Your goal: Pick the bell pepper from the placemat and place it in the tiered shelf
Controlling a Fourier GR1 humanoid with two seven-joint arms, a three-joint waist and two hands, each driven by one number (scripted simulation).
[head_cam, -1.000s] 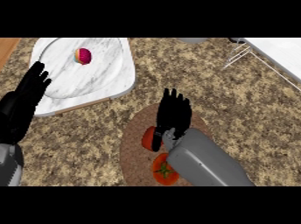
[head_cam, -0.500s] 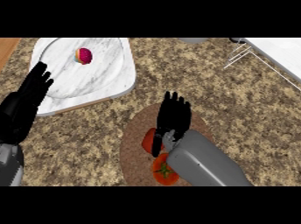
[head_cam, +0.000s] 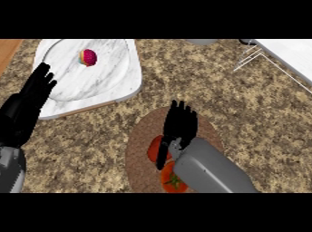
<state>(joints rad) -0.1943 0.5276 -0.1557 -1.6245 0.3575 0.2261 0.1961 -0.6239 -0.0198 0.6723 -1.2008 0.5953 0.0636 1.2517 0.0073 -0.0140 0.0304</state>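
Counter (head_cam: 85, 136): a speckled brown and tan stone top that fills most of the head view, with a strip of plain wood showing at the upper left corner.

Tiered shelf (head_cam: 296, 56): white, with thin wire legs, at the upper right; it runs off the right edge, well apart from the placemat.

Marble board (head_cam: 112, 81): a white, grey-veined slab with rounded corners at the upper left, lying flat on the counter.

Placemat (head_cam: 142, 149): a round brown mat at lower centre, partly covered by the right forearm and hand.

Right hand (head_cam: 180, 122): black, coming in from the lower edge on a grey forearm; it lies over the placemat with its fingers straight and pointing up the view, released and closed on nothing. Its palm sits just beside or over the upper red piece; whether it touches cannot be told.

Left hand (head_cam: 31, 102): black, at the left edge, fingers straight and relaxed, resting with the fingertips over the near-left rim of the marble board and holding nothing.

Bell pepper (head_cam: 157, 149): red, on the placemat, mostly hidden by the right wrist. A second red shape with a green stem shows lower down beside the forearm; whether both belong to one item cannot be told.

Small cupcake (head_cam: 88, 57): pink and orange, lying on the far part of the marble board.
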